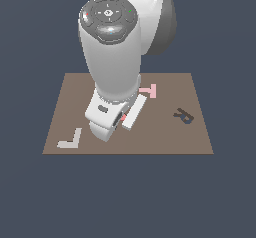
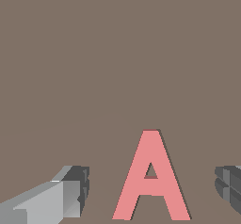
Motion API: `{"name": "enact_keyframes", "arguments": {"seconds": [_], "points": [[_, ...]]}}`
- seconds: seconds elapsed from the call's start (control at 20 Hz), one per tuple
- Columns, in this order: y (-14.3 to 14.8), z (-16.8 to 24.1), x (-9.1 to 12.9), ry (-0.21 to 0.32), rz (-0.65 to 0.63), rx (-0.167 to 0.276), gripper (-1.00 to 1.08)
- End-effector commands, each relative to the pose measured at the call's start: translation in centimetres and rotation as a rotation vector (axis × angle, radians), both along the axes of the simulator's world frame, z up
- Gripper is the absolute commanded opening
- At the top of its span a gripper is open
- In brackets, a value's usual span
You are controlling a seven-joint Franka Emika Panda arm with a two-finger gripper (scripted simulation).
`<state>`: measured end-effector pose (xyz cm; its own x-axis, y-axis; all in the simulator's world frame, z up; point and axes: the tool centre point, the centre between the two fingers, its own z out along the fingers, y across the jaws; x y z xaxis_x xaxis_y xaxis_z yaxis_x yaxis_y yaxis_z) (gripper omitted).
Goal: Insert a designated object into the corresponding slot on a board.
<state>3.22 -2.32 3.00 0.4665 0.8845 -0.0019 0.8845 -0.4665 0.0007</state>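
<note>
In the wrist view the gripper [image 2: 153,190] stands with its jaws spread wide: one grey finger with a dark ribbed pad [image 2: 77,188] sits on one side and the other dark pad [image 2: 229,188] on the opposite side, and neither touches anything. Between the fingers, with clear brown gaps on both flanks, lies the small flat salmon-red block shaped like the letter A [image 2: 151,180], flat on the large flat brown square board [image 2: 117,53]; its apex points away from the fingers and it sits about midway between the two pads. Beyond the A, the board runs plain and brown as far as this view shows. In the exterior view the white arm's wrist and hand [image 1: 112,114] hang low over the board [image 1: 75,89] and hide the red A and the fingertips. Outward from the hand, a paler pink T-shaped block [image 1: 149,90] lies just beyond it, a dark R-shaped recess [image 1: 183,116] sits well off toward the exterior view's right, and a pale grey L-shaped piece [image 1: 70,140] lies toward the exterior view's left. The dark A-shaped slot cannot be seen in either view.
</note>
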Motion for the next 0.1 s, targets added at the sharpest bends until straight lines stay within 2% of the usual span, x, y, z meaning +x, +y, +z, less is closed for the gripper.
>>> {"name": "enact_keyframes", "arguments": {"seconds": [0.0, 0.05], "points": [[0.0, 0.0, 0.01, 0.0, 0.0, 0.0, 1.0], [0.0, 0.0, 0.01, 0.0, 0.0, 0.0, 1.0]]}}
